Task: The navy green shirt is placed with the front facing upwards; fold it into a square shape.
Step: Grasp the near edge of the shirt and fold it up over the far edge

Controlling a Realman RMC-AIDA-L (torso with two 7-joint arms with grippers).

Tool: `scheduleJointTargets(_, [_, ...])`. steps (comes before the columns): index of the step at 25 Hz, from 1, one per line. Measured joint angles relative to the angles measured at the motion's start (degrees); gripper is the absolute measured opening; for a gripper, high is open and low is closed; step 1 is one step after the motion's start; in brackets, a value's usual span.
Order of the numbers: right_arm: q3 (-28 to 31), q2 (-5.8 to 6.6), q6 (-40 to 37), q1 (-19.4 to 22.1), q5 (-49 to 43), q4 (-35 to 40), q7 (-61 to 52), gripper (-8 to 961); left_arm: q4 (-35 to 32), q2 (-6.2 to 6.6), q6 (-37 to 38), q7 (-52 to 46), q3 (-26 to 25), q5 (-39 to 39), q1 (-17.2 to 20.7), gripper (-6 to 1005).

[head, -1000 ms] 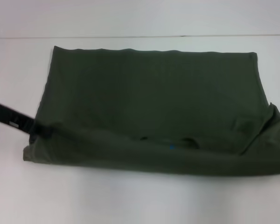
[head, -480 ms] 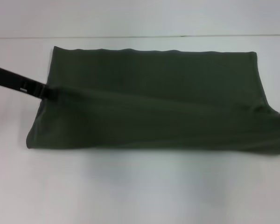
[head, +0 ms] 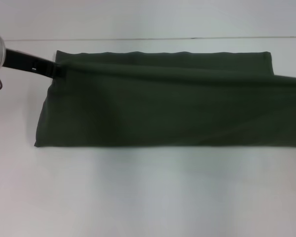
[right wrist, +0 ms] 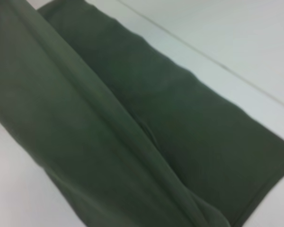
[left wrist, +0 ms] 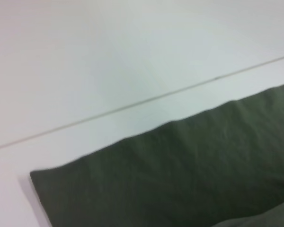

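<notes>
The navy green shirt [head: 167, 108] lies as a wide dark olive band across the white table, plain side up, with no lettering showing. Its carried edge forms a raised, taut ridge running along the far side from left to right. My left gripper [head: 53, 70] comes in from the left, its black fingers shut on that edge at the shirt's far left corner. The ridge runs off the right border of the head view, where my right gripper is out of sight. The left wrist view shows the shirt's far hem [left wrist: 189, 175]; the right wrist view shows the lifted fold [right wrist: 109, 118].
The white table [head: 148, 197] stretches bare in front of the shirt and to its left. A thin dark seam [head: 138, 38] crosses the table just beyond the shirt's far hem.
The lifted edge has travelled from the near side across the shirt towards the far hem, and my left gripper moved away with it. The neck opening and blue label are now covered.
</notes>
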State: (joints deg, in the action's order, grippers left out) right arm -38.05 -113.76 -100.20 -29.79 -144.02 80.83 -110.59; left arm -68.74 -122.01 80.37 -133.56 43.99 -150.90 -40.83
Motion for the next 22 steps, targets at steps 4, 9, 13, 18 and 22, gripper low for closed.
scheduleJointTargets(4, [0.1,-0.30,1.3,-1.1,0.1,-0.1,1.2,27,1.6,-0.10,-2.9,0.0,1.3,0.1,-0.8,26])
scheduleJointTargets(9, [0.2,-0.60,5.0,-1.6,0.1,-0.2,2.3,31,3.2,-0.24,-6.9,0.4,2.0,0.8,-1.3,26])
scheduleJointTargets(13, [0.3,-1.61,9.5,-1.8,0.5,-1.6,5.1,33,5.0,-0.45,-10.7,1.0,2.6,2.1,-1.4,26])
scheduleJointTargets(18, [0.2,-2.08,17.5,-1.9,2.8,-5.8,7.8,37,7.4,-0.67,-16.2,2.0,2.7,3.2,-1.7,27])
scheduleJointTargets(22, [0.0,-1.93,24.0,-2.7,4.7,-11.4,10.2,40,9.1,-1.16,-20.8,3.9,2.7,4.4,-1.8,27])
